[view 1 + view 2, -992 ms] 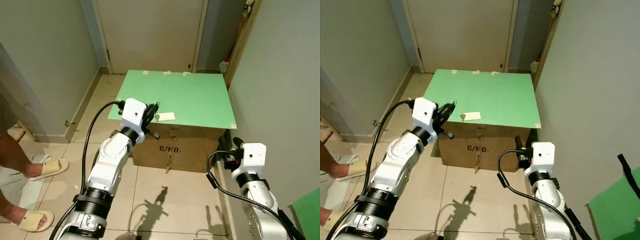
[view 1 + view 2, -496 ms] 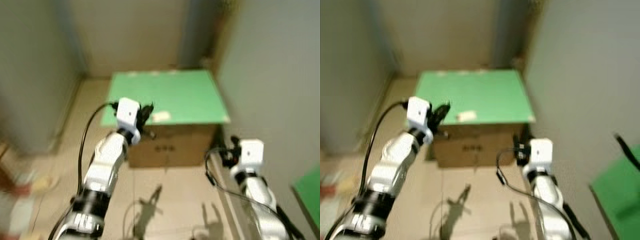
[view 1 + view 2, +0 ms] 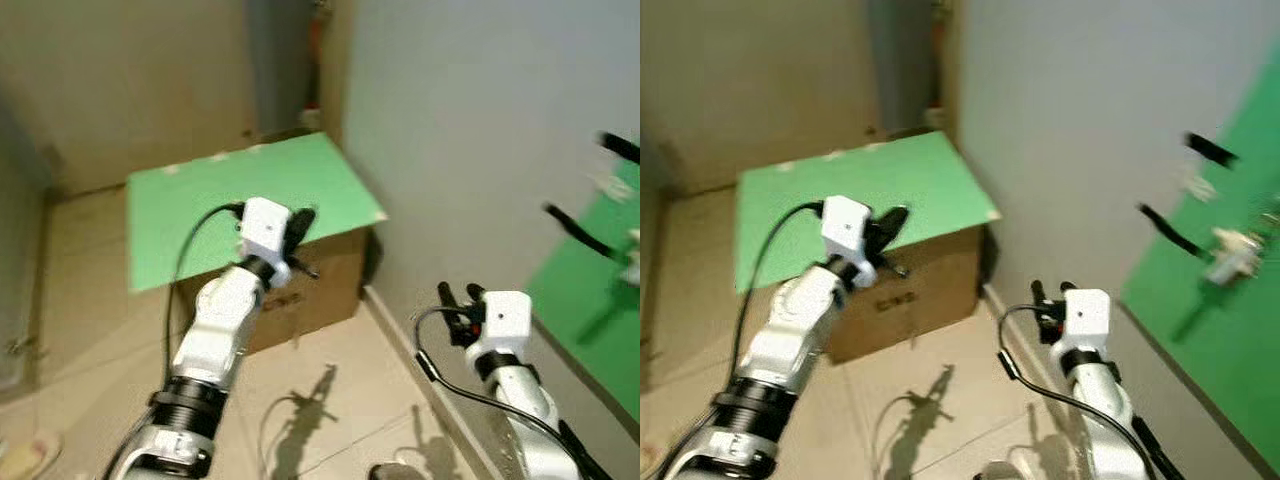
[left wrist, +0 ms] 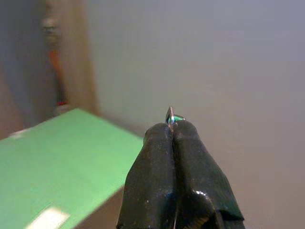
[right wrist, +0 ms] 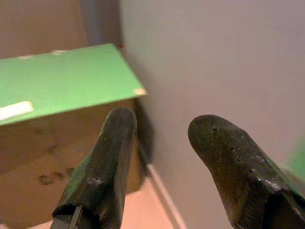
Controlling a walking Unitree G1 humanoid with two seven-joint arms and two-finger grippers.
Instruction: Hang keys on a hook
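**Left end effector pinching a key above the box's front edge**

A cardboard box (image 3: 300, 295) topped with a green sheet (image 3: 240, 205) stands on the tiled floor (image 3: 330, 400), its right side close to the grey wall (image 3: 470, 130). The head views are blurred.

The left end effector (image 3: 300, 222) is raised over the front edge of the green sheet, near its right corner. In the left wrist view its two black fingers (image 4: 190, 176) are pressed flat together, and a small sliver of metal, the key (image 4: 171, 116), pokes out at their tips; little of it can be made out. Beyond the tips lies the sheet's right edge and then bare wall.

The right end effector (image 3: 458, 296) is held low, to the right of the box and just off the wall's skirting, with its fingers (image 5: 107, 162) spread apart and nothing between them. Between it and the box the floor lies open, with the arms' shadows on it.

Further right along the wall from the box is a green panel (image 3: 1230, 330) with black tape strips at its edge, well apart from both end effectors; a pale object (image 3: 1232, 248) on it is too blurred to identify.
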